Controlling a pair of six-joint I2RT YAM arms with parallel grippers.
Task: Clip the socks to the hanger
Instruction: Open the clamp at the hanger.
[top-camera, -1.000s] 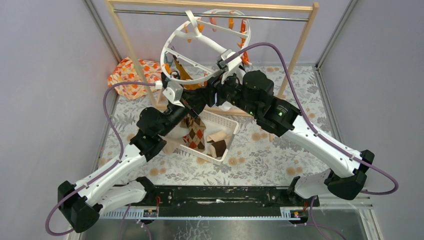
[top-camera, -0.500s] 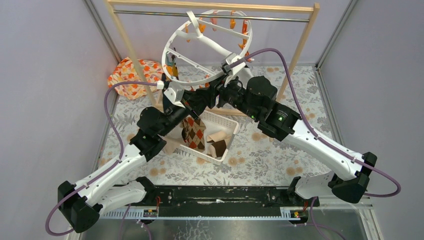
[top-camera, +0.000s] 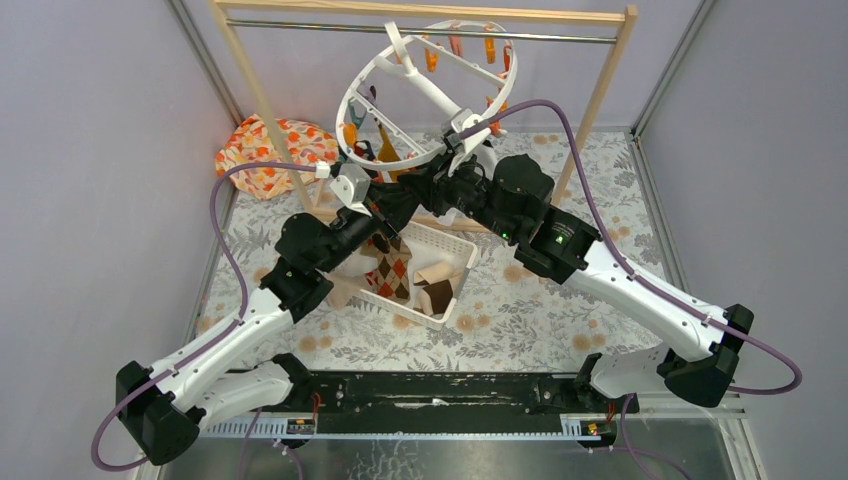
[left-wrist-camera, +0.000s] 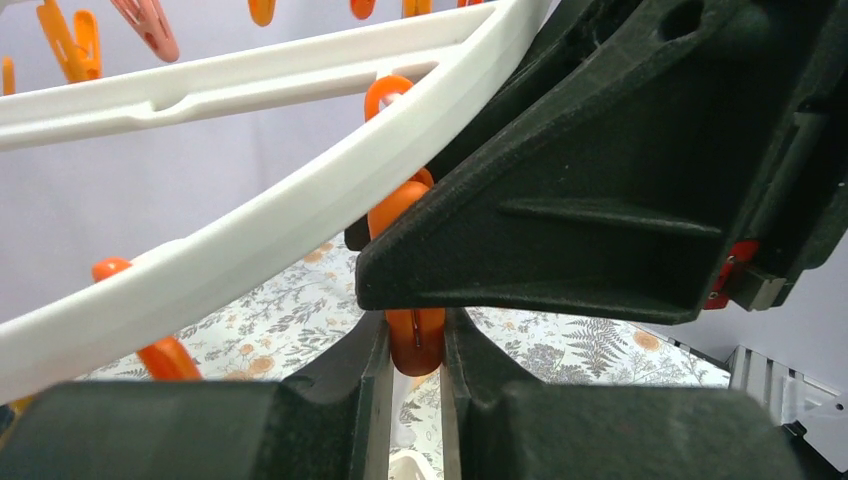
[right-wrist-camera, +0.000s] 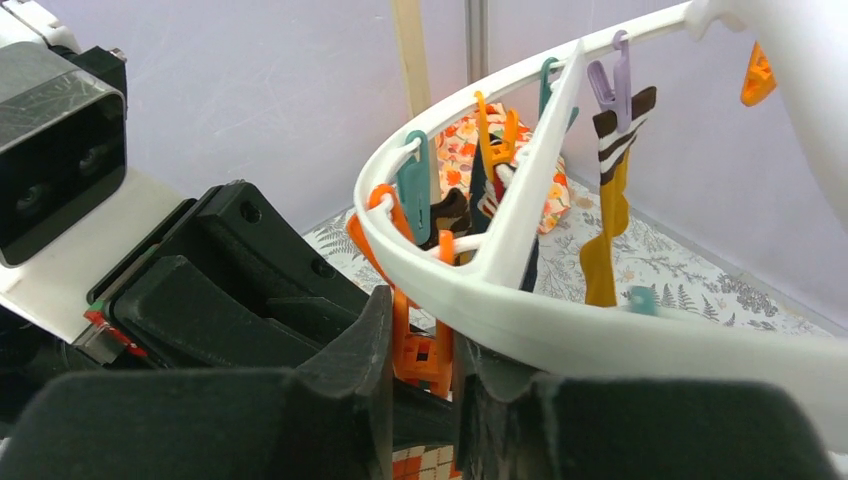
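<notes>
hanger (top-camera: 432, 92) hangs tilted, near rim just above both claws. mustard sock (right-wrist-camera: 601, 250) is clipped on it, beyond the right claw (right-wrist-camera: 422, 345). one orange clip (right-wrist-camera: 418, 365) dangles under the rim. right claw is pinching it. left claw (left-wrist-camera: 415, 345) is nipped onto its lower tip. argyle sock (top-camera: 392, 268) sits in the basket (top-camera: 463, 275) below the left claw.

The right pincer (right-wrist-camera: 424, 350) grips 1 orange clip (right-wrist-camera: 414, 362) hanging from the white hanger (right-wrist-camera: 560, 328) ring. Further along, 1 mustard sock (right-wrist-camera: 603, 250) with a striped cuff hangs from a lilac clip (right-wrist-camera: 610, 80).
</notes>
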